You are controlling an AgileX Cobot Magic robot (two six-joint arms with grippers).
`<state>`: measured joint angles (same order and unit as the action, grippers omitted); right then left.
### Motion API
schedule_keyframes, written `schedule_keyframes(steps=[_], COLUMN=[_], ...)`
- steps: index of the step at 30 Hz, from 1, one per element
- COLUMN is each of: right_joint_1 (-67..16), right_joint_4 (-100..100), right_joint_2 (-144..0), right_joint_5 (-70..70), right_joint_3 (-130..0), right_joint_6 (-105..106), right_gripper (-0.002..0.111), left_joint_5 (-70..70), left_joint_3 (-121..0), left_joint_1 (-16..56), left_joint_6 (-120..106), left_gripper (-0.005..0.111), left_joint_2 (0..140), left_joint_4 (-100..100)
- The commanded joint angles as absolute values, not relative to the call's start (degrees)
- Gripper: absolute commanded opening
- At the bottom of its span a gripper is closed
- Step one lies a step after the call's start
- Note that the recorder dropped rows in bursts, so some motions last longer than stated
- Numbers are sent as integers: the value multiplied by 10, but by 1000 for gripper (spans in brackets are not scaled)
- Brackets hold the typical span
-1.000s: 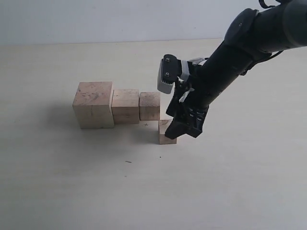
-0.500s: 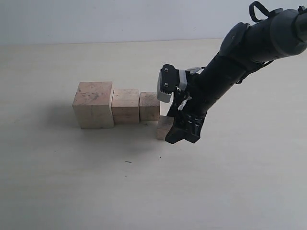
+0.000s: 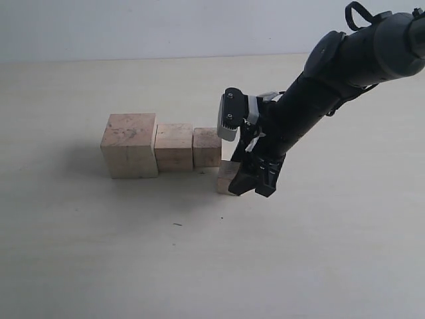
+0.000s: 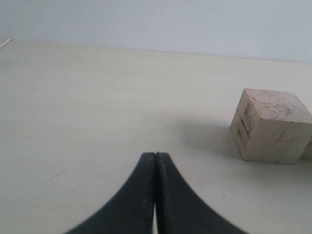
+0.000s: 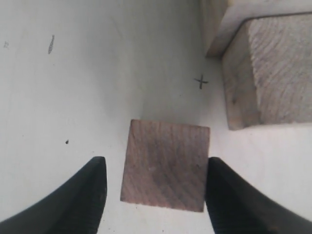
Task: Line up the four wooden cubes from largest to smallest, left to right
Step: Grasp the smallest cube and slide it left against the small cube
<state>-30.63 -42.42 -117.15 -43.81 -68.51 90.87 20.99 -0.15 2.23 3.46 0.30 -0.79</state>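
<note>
Three wooden cubes stand touching in a row: the largest cube on the left, the second cube, then the third cube. The smallest cube rests on the table just in front and to the right of the third cube, half hidden by my right gripper. In the right wrist view the smallest cube lies between the open fingers of the right gripper, with a gap on one side. My left gripper is shut and empty.
The pale table has small dark specks, one in front of the row. A small cross mark sits on the table near the third cube. A light wall runs along the far edge.
My right gripper has shifted the smallest cube a little back and left, closer to the third cube. The other three cubes have not moved.
</note>
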Motion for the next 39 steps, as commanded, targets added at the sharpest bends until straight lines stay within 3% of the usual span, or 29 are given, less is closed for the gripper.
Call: schedule_keyframes(steps=[1, 8, 17, 23, 39], right_joint_1=[-307, -307, -271, -233, -233], right_joint_4=[-429, -326, -308, -459, -531], right_joint_2=[-1170, -1167, -1168, -1168, -1241], right_joint_5=[-433, -442, -394, -391, -404], right_joint_3=[-683, -683, -684, -684, -714], right_joint_6=[914, 856, 865, 1007, 1094], right_gripper=[51, 0, 0, 0, 0], left_joint_5=[203, 203, 203, 203, 203], left_joint_3=[0, 0, 0, 0, 0], left_joint_1=[20, 20, 20, 20, 20], left_joint_6=[34, 34, 34, 34, 34], left_gripper=[0, 0, 0, 0, 0], left_joint_2=[0, 0, 0, 0, 0], left_joint_4=[-7, -7, -7, -7, -7])
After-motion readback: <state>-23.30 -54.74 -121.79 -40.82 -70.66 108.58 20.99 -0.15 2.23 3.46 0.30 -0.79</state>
